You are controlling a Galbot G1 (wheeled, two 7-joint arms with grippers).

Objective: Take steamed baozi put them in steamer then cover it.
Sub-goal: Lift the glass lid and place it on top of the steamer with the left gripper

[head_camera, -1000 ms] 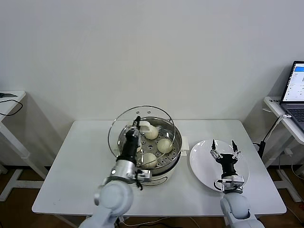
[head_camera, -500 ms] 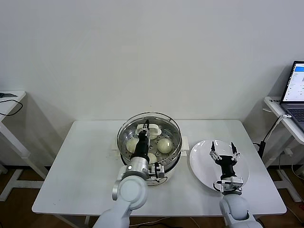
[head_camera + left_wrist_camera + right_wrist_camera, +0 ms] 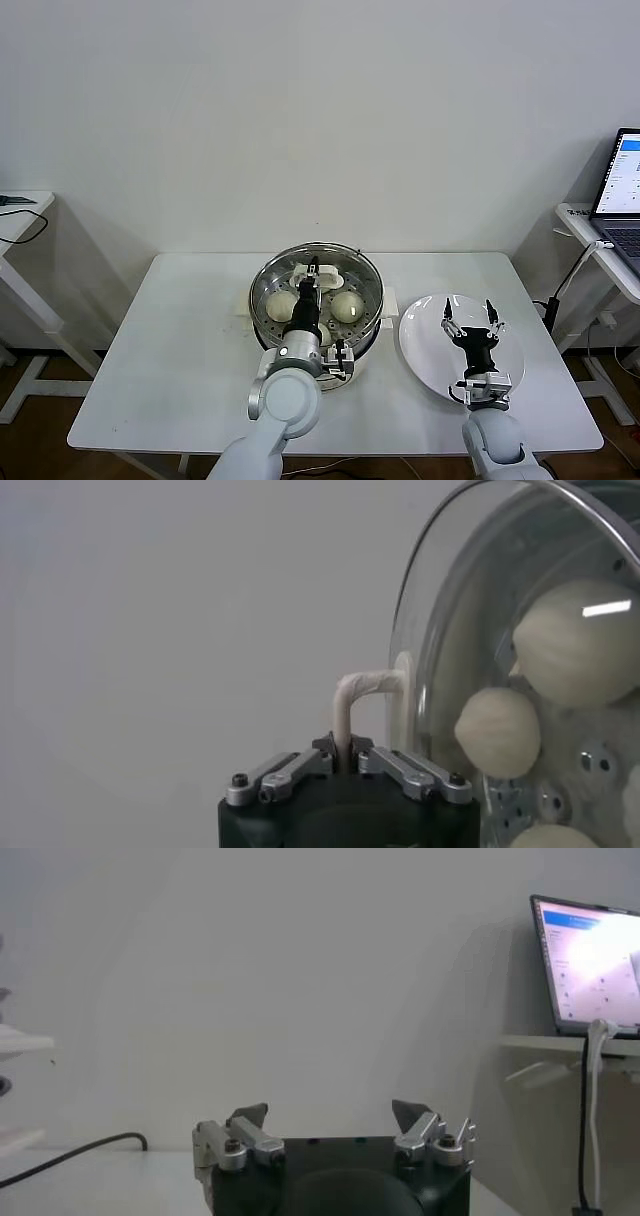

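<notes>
The steel steamer (image 3: 262, 298) stands mid-table with cream baozi inside, one at the left (image 3: 280, 304) and one at the right (image 3: 347, 305). The clear glass cover (image 3: 360, 268) is just above the steamer's rim. My left gripper (image 3: 315, 272) is shut on the cover's white handle (image 3: 335, 271). In the left wrist view the gripper (image 3: 345, 748) pinches the handle's bent bar (image 3: 350, 695), and baozi (image 3: 578, 640) show through the glass (image 3: 455, 610). My right gripper (image 3: 473, 322) is open and empty above the white plate (image 3: 420, 345); it also shows in the right wrist view (image 3: 331, 1116).
The white plate is bare at the right of the steamer. A laptop (image 3: 622, 190) sits on a side table at the far right, with a cable (image 3: 565, 285) hanging beside it. Another side table (image 3: 20, 215) stands at the far left.
My left gripper has carried the cover from tilted at the steamer's left side to level over it, and is still lowering it toward the rim. The right arm has not moved.
</notes>
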